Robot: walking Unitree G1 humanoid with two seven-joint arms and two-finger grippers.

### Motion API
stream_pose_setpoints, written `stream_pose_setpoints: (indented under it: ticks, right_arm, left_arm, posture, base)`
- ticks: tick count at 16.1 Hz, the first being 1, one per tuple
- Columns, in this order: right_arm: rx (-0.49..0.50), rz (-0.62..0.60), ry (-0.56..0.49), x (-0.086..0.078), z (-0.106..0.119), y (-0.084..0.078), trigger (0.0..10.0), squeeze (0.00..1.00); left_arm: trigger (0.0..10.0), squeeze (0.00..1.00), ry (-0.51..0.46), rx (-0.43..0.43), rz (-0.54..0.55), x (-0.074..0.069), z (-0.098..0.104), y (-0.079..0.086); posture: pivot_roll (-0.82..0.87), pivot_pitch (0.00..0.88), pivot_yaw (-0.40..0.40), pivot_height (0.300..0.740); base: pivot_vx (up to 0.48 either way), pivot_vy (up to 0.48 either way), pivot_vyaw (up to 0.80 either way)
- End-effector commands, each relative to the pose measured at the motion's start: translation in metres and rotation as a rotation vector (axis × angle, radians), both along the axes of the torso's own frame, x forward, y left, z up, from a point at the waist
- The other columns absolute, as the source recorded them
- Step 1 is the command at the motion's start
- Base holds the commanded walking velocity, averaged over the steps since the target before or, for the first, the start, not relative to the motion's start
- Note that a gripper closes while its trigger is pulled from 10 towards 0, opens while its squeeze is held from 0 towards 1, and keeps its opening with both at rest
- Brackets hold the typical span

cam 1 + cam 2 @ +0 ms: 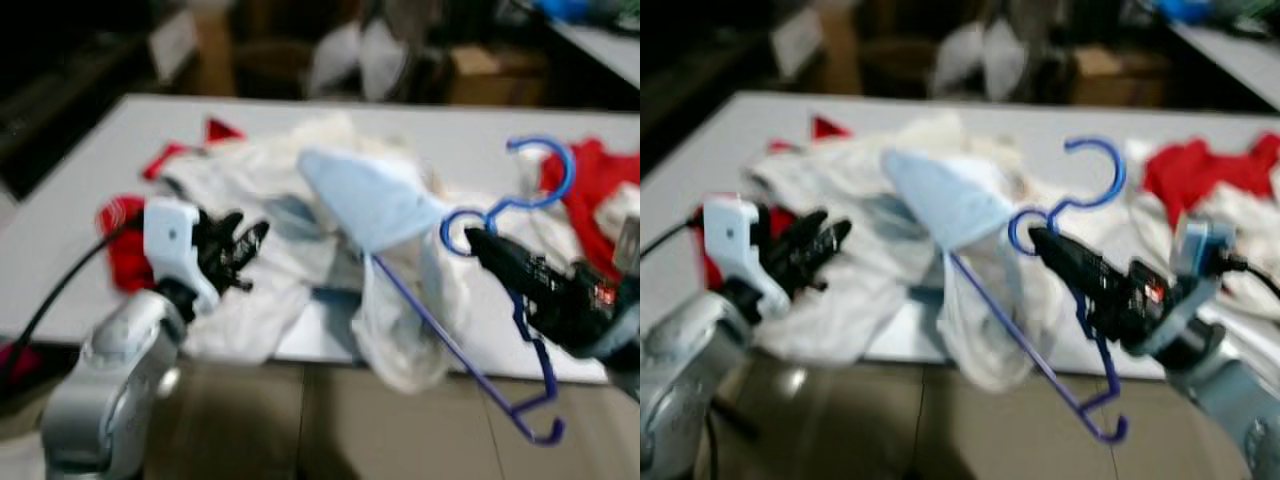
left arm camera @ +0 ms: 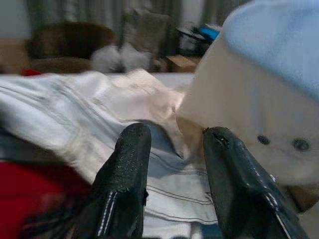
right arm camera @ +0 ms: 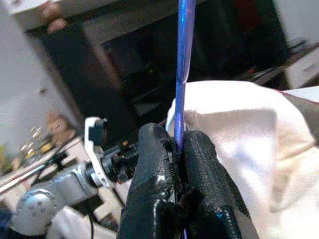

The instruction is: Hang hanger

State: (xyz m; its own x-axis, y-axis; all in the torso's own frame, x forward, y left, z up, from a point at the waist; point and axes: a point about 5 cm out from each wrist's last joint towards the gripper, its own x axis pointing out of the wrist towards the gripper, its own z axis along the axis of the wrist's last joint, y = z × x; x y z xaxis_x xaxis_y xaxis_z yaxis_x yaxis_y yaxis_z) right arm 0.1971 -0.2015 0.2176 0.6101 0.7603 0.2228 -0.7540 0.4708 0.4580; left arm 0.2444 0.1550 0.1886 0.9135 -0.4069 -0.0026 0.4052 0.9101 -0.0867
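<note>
I see the blue hanger held up above the near edge of the bench, its hook pointing up and away from me and its far shoulder tucked inside a pale blue garment. That garment hangs from the hanger's tip, draped over the heap of white clothes spread across the middle of the bench. My right claw is clenched on the hanger just below the small loop at the base of the hook; in the right wrist view both black fingers press against the thin blue rod, with white cloth just behind them.

My left claw is out over the left part of the clothes heap, and its fingers stand apart with nothing between them; white fabric with stitched seams lies under them. Red garments sit beside the left wrist and another red one lies on the far right of the bench, near the hook. Behind the bench I can make out cardboard boxes and dark furniture, all blurred.
</note>
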Motion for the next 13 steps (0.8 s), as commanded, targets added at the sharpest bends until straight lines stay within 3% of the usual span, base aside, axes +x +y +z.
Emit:
stream_pose_setpoints:
  ticks: [1, 5, 13]
  right_arm:
    - [-0.012, 0.009, -0.026, 0.000, 0.003, 0.004, 10.0, 0.00]
    - [-0.014, 0.044, -0.023, -0.007, 0.000, 0.009, 10.0, 0.00]
    - [-0.039, 0.034, -0.011, -0.010, -0.004, 0.004, 10.0, 0.00]
  left_arm:
    - [10.0, 0.00, -0.012, 0.005, 0.009, -0.002, 0.000, -0.002]
    - [10.0, 0.00, -0.038, 0.070, 0.015, -0.005, -0.001, -0.003]
    - [10.0, 0.00, -0.042, 0.075, -0.009, -0.007, -0.004, -0.013]
  posture:
    - [-0.12, 0.000, 0.048, 0.740]
    - [-0.12, 0.000, 0.044, 0.740]
    - [-0.13, 0.000, 0.051, 0.740]
  base:
    - [0.000, 0.000, 0.80]
    - [0.000, 0.000, 0.80]
    - [0.000, -0.480, 0.80]
